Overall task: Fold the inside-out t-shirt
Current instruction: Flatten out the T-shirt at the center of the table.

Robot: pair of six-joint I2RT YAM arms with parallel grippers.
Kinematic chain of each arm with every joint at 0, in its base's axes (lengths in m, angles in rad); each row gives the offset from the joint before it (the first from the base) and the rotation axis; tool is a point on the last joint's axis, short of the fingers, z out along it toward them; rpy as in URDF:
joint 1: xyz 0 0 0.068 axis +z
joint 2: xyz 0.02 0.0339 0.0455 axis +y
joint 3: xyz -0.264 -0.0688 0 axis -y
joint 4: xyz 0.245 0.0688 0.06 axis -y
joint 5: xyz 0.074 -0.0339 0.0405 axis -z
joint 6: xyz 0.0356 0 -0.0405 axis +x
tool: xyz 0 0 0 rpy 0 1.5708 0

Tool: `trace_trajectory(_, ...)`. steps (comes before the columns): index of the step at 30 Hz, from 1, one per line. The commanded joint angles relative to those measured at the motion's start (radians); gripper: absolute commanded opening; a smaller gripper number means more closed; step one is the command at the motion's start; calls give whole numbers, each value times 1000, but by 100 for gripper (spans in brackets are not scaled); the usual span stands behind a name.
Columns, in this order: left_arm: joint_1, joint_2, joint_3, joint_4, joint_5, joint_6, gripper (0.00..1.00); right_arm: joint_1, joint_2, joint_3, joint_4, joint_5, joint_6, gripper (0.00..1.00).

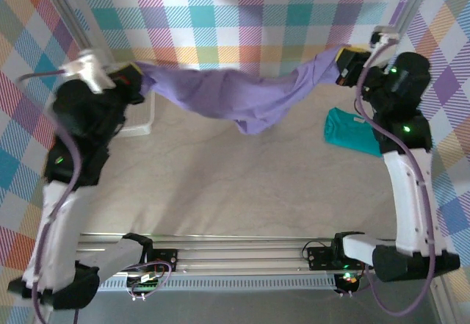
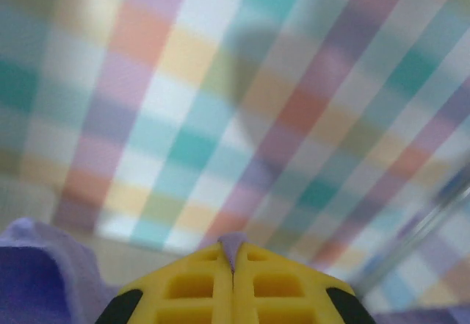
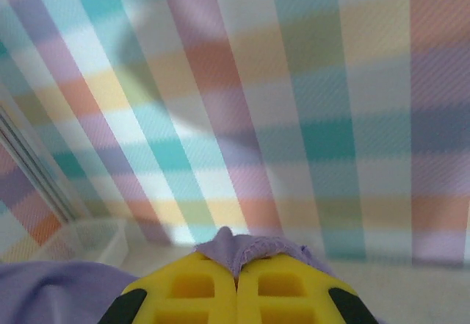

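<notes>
The inside-out t-shirt, plain lavender, hangs stretched in the air across the back of the table, sagging in the middle with a low point hanging right of centre. My left gripper is shut on its left end; in the left wrist view a small tuft of the shirt pokes out between the yellow fingers. My right gripper is shut on its right end; in the right wrist view a bunched hem sits pinched between the yellow fingers.
A teal-green t-shirt lies crumpled on the table at the right, beside the right arm. A white basket stands at the back left, partly behind the left arm. Checked cloth walls enclose the back and sides.
</notes>
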Motion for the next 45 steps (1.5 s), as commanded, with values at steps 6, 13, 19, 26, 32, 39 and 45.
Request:
trace_trajectory(6, 30, 53, 96, -212, -76, 59, 0, -3, 19, 103, -135, 86, -101, 0)
trace_trajectory(13, 30, 82, 43, -200, -5, 31, 0, -2, 82, 22, -109, -3, -49, 0)
trace_trajectory(19, 36, 286, -72, -145, -19, 6, 0, -2, 396, 36, -131, -51, -20, 0)
trace_trajectory(26, 92, 872, 252, -166, -85, -30, 58, -1, 992, 552, -402, 43, -4, 33)
trace_trajectory(32, 75, 705, -33, -109, 50, -22, 80, 47, 781, 188, -383, 90, -64, 67)
trace_trajectory(39, -17, 239, -690, -57, 177, -179, 83, 109, 421, -475, -441, 199, 104, 71)
trace_trajectory(45, -160, 134, -926, -237, 123, -273, 84, 108, 376, -669, -454, 221, 169, 73)
